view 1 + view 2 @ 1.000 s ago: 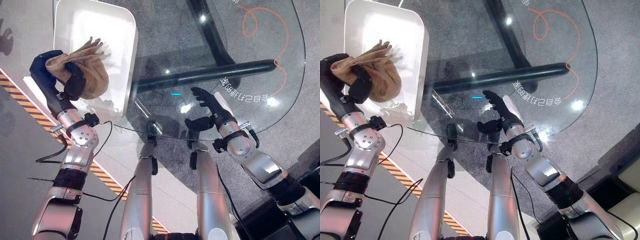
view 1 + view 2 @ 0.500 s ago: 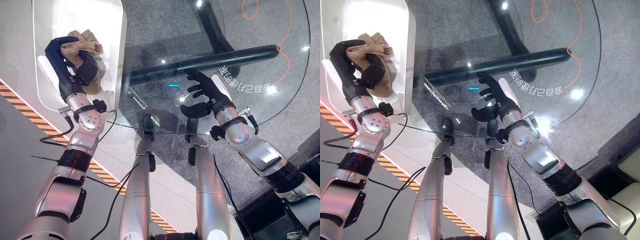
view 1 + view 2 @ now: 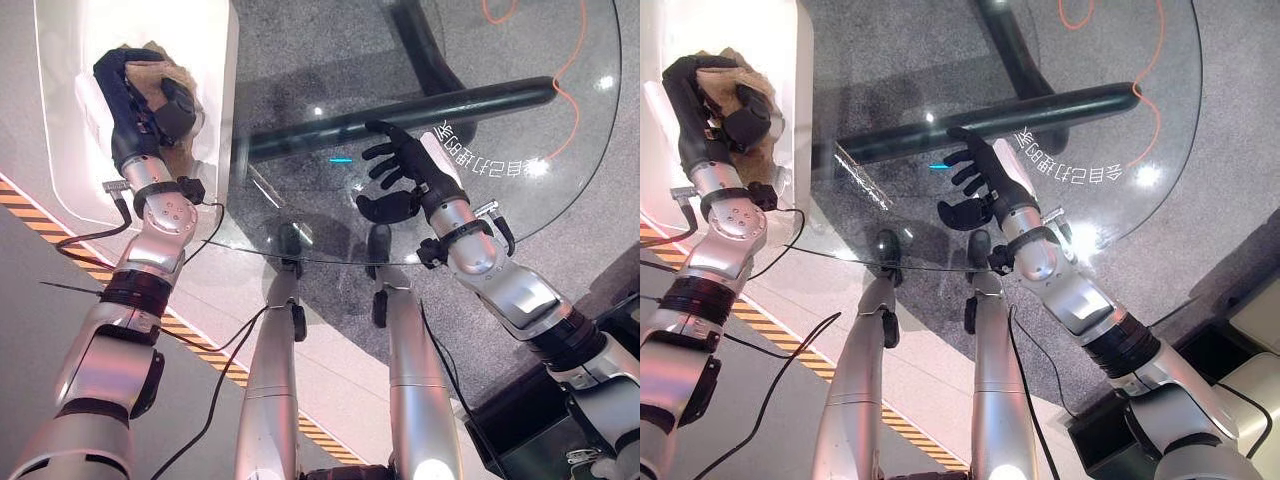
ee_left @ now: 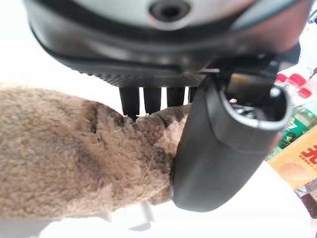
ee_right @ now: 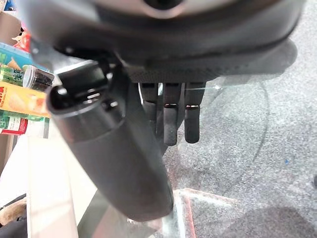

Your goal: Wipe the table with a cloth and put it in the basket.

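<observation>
Cloth (image 3: 160,72), tan and fuzzy, sits bunched in the left hand (image 3: 135,95), whose dark fingers and thumb curl round it inside the white basket (image 3: 210,150) at the far left of the scene. In the left wrist view the thumb presses against the fleecy fabric (image 4: 74,163) while the fingers (image 4: 151,99) dig into its upper edge, with the basket's white floor showing beneath. The basket stands on the left part of the round glass surface (image 3: 560,190), its right wall inside the glass rim.

The right hand (image 3: 405,175) hovers over the near middle of the glass surface, holding nothing, fingers loosely spread and slightly bent, thumb standing apart toward the left. A dark bar (image 3: 420,105) of the frame runs under the glass just beyond this hand. An orange scribbled line (image 3: 575,60) marks the glass at the far right, well apart from both hands.
</observation>
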